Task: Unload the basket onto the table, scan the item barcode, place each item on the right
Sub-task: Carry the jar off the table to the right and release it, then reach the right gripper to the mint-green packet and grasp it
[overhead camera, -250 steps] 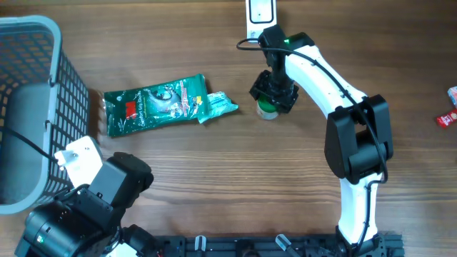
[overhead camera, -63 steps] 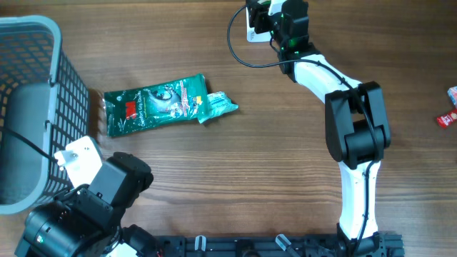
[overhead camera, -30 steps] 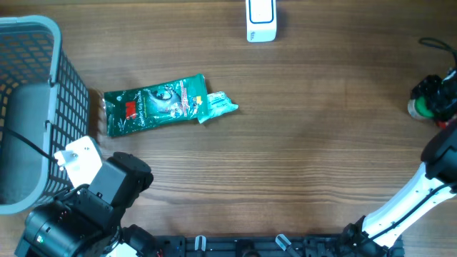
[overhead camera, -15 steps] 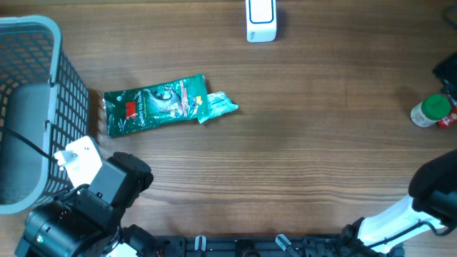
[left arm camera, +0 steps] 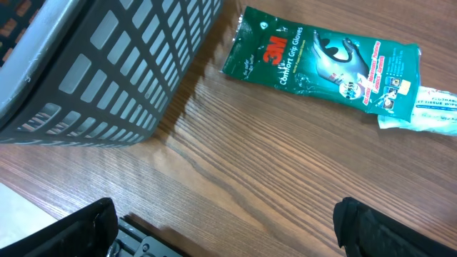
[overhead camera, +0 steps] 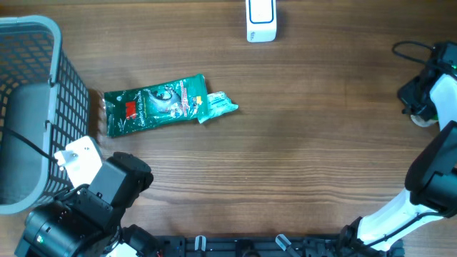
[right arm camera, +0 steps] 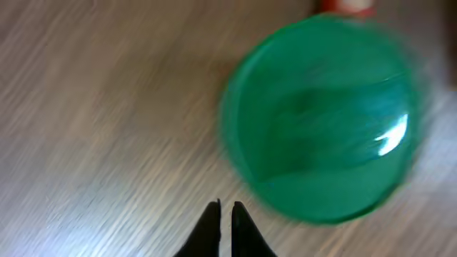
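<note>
Overhead: even, soft light; wood table (overhead camera: pixel 300 157) bright, shadows faint. Left wrist: crisp; basket (left arm camera: pixel 107 64) throws a soft shadow toward the left fingers (left arm camera: pixel 78 232). Right wrist: heavy motion blur; green lid (right arm camera: pixel 321 121) beyond the right fingertips (right arm camera: pixel 207 230) smeared, white glare spot on it.

Glove packet (overhead camera: pixel 156 103): dark green, red patch, white lettering, pale mint tab at one end. Basket (overhead camera: pixel 71 86): grey, open grid-pattern walls; scanner (overhead camera: pixel 260 20): white. Desk (overhead camera: pixel 300 157): mid-brown streaked woodgrain; bottle cap (right arm camera: pixel 321 118): glossy green.

One grey plastic mesh basket (overhead camera: pixel 56 44), one green foil glove packet (overhead camera: pixel 153 104), one white box-shaped scanner (overhead camera: pixel 261 20), one round green-capped bottle (right arm camera: pixel 325 118).
</note>
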Tool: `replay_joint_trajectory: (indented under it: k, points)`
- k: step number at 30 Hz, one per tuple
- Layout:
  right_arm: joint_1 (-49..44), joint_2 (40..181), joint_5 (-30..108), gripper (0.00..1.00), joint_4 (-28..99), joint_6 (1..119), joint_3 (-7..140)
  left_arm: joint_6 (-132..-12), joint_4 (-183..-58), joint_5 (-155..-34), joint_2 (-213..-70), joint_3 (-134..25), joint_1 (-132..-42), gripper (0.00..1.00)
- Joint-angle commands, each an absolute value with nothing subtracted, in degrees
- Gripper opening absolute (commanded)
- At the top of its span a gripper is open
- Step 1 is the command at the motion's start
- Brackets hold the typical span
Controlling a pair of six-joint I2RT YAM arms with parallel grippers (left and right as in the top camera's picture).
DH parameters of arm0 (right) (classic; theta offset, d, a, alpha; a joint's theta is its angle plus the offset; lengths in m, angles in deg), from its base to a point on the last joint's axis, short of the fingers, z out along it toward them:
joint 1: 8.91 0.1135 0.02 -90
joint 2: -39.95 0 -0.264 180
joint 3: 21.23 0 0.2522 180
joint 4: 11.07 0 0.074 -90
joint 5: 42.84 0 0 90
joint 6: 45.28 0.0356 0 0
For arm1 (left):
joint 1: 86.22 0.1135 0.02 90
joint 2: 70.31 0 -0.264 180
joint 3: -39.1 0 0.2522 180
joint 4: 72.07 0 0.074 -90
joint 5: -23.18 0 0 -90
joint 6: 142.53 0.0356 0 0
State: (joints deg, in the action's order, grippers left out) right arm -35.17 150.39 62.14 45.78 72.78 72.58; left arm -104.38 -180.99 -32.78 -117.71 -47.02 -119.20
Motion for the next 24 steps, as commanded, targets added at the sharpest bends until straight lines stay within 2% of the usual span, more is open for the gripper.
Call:
replay_joint_trajectory:
  k: [1, 6, 10, 11, 15, 18, 19, 21, 23, 24]
  points:
    - [-39.15, 152.62, 67.67, 0.1, 44.58, 72.75, 72.43, -105.52, -181.01, -31.82, -117.62, -46.97, -118.93, 1.0]
    - [-42.87, 154.52, 65.95, 0.14, 41.72, 69.72, 72.43, -105.52, -181.01, -31.82, -117.62, -46.97, -118.93, 1.0]
    - [-42.85, 154.23, 57.4, 0.25, 40.76, 65.56, 73.87, -105.52, -181.01, -31.82, -117.62, -46.97, -118.93, 1.0]
    - [-42.71, 153.88, 54.36, 0.29, 41.35, 65.67, 74.53, -105.52, -181.03, -31.82, -117.62, -46.97, -118.93, 1.0]
    - [-40.51, 150.71, 35.08, 0.34, 43.29, 65.74, 75.86, -105.52, -181.03, -31.82, -117.62, -46.97, -118.93, 1.0]
    - [-35.81, 149.16, 18.34, 0.39, 44.58, 65.74, 75.84, -105.52, -181.01, -31.82, -117.62, -46.97, -118.93, 1.0]
    - [-33.93, 149.18, 14.04, 0.46, 45.04, 65.74, 75.81, -105.52, -181.01, -31.82, -117.62, -46.97, -118.93, 1.0]
    - [-26.67, 149.25, 9.62, 0.76, 45.28, 65.72, 74.98, -105.52, -181.03, -31.82, -117.62, -46.97, -118.95, 1.0]
    - [-20.44, 149.25, 11.41, 1.0, 44.87, 65.65, 74.59, -105.52, -181.01, -31.82, -117.62, -46.97, -118.93, 1.0]
    - [-16.46, 149.25, 12.55, 1.0, 44.67, 65.74, 74.5, -105.52, -181.01, -31.82, -117.62, -46.97, -118.93, 1.0]
